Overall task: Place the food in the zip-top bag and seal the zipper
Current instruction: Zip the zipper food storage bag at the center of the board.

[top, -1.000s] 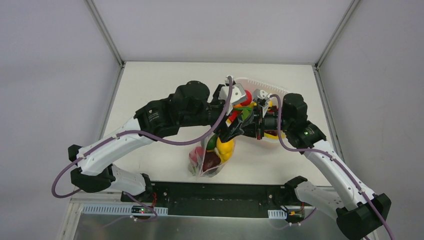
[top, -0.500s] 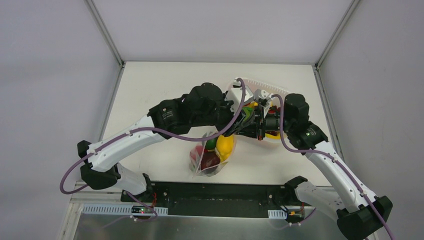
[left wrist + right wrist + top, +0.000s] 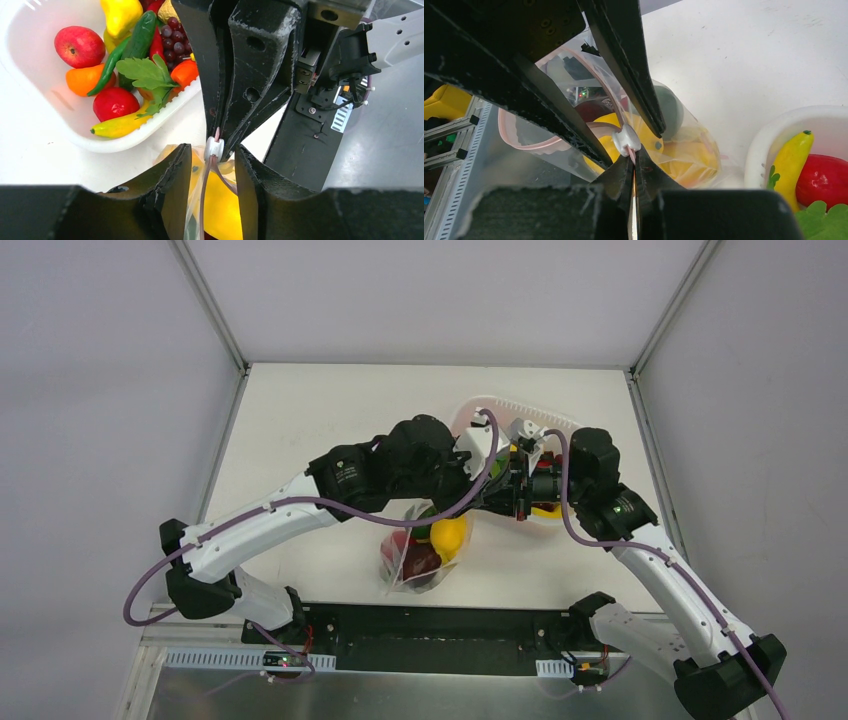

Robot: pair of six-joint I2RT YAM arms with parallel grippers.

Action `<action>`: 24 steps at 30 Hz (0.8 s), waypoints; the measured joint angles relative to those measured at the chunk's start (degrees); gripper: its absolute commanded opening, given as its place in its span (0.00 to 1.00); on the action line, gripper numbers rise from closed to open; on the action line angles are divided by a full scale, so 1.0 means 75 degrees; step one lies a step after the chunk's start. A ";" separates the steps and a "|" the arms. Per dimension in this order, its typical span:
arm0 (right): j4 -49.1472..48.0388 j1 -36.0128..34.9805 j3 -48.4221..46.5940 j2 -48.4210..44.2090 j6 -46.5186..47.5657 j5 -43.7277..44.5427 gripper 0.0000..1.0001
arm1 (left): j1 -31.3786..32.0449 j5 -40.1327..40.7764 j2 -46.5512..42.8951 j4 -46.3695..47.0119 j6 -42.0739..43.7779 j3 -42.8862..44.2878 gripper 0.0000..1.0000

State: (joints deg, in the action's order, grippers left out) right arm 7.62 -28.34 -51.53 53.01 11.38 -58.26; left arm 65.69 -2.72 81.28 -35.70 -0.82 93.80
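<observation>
From above, the left hand (image 3: 492,497) and the right hand (image 3: 512,490) are meeting tip to tip over the white counter (image 3: 300,430), too crowded together here to tell how either is set. The bag (image 3: 402,576) is stretching away from them toward 7 o'clock, its lower end near the counter's front edge, and it is carrying food (image 3: 450,534): yellow, red, dark purple and green pieces. The white basket (image 3: 500,402) is sitting at 1 o'clock from the bag, mostly covered by the arms. In the left wrist view, the left hand's fingers (image 3: 172,190) are standing apart at 6 o'clock, straddling the white slider (image 3: 214,148) on the pink zipper (image 3: 202,192) with a sliver of gap on each side. The right hand's black fingers are coming down from 12 o'clock and pinching the strip just above the slider. The basket is lying at 10 o'clock, holding more red, orange, yellow and green food. In the right wrist view, the right hand's fingers (image 3: 616,180) are pressing together on the zipper at 6 o'clock, right beneath the slider, and the left hand's fingers are reaching in from 11 o'clock on both sides of it. The bag's mouth is gaping toward 9 o'clock, food showing through the clear plastic, and the basket's rim is peeking in at 4 o'clock.
</observation>
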 measured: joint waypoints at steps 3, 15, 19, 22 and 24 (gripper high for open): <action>0.0003 0.0000 0.0000 0.0000 0.0000 0.0035 0.00 | 0.0000 0.0003 -0.0023 0.0131 -0.0009 -0.0128 0.33; 0.0003 0.0000 0.0000 0.0000 0.0000 0.0050 0.00 | -0.0003 0.0006 -0.0458 0.0766 -0.0029 -0.0664 0.18; 0.0012 0.0000 0.0000 -0.0006 0.0003 0.0044 0.00 | -0.0017 -0.0052 -0.0525 0.0889 -0.0026 -0.0761 0.13; 0.0090 0.0003 0.0000 -0.0012 0.0003 0.0038 0.00 | -0.0032 -0.0181 -0.0548 0.1014 -0.0026 -0.0868 0.14; 0.0131 0.0003 0.0000 -0.0012 0.0006 0.0032 0.00 | -0.0073 -0.0297 -0.0554 0.1040 -0.0026 -0.0898 0.07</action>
State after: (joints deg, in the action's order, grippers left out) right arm 8.60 -28.32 -51.53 52.93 11.42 -58.02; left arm 65.14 -4.95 77.12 -27.90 -1.02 87.07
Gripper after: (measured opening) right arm 0.006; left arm 0.147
